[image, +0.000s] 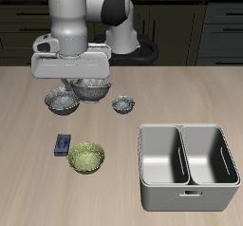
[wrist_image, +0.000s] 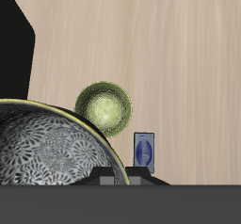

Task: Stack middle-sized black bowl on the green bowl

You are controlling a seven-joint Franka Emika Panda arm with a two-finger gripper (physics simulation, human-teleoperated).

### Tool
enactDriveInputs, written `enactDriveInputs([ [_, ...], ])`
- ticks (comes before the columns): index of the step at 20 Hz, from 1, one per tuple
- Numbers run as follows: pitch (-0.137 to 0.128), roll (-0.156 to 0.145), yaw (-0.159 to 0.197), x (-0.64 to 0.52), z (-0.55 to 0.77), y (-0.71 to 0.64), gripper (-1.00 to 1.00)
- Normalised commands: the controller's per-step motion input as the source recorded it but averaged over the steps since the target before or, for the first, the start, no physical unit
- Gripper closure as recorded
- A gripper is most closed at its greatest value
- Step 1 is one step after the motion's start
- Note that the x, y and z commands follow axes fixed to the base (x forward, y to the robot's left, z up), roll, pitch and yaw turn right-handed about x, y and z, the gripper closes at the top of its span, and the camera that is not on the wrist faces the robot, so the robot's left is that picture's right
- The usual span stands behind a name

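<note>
Although the round dark speckled middle-sized black bowl (image: 62,100) is held above the back of the pale wood-grain worktop (image: 28,163), apart from the round yellow-green, leaf-mottled green bowl (image: 86,158) nearer the front, nothing is stacked yet; the carrying and placing remain, I judge. The tool grips the middle-sized dark speckled bowl (image: 93,90) by its rim; I cannot tell how wide it stands. The smallest dark speckled bowl (image: 122,103) and the metal two-bin caddy (image: 187,190) follow.
</note>
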Motion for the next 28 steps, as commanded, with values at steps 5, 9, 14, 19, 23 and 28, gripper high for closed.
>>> enactDriveInputs([
  [5, 0.000, -0.007, -0.012, 0.20, -0.04, -0.31, 1.00],
  [9, -0.008, -0.014, -0.015, 0.06, -0.03, -0.18, 1.00],
  [14, -0.003, -0.003, -0.003, 0.04, -0.10, -0.12, 1.00],
  [19, 0.006, -0.001, -0.011, 0.05, -0.19, 0.00, 1.00],
  [23, 0.035, -0.022, -0.007, 0.07, -0.31, 0.00, 1.00],
  [28, 0.019, -0.024, -0.012, 0.07, -0.30, -0.07, 1.00],
])
